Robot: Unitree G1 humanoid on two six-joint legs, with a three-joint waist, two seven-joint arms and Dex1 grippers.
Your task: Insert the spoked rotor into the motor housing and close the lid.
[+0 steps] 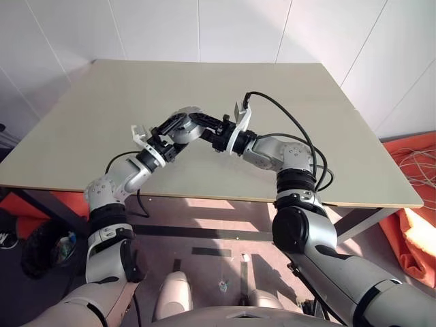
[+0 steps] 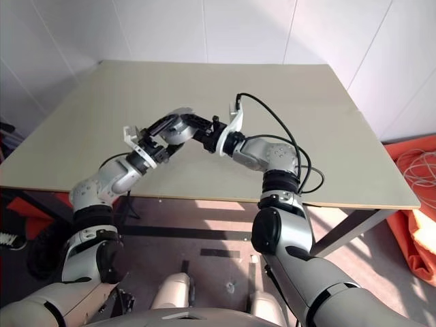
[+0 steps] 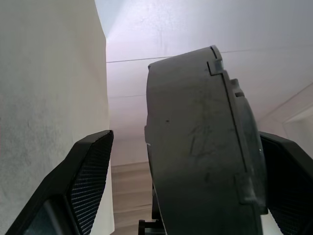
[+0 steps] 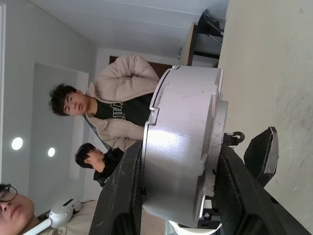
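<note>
A short round grey drum, the motor housing, hangs above the middle of the table. My right gripper is shut on it, a dark finger pressed on each flat face. From the other side my left gripper stands open around the same drum. One of its fingers is clear of the drum's side, and the other sits close behind the drum. A thinner notched band runs along one face of the drum; I cannot tell whether it is the lid. The spoked rotor is hidden.
The beige table reaches to the white wall. Orange cloth and white cables lie on the floor at the right. The right wrist view takes in several people beyond the table.
</note>
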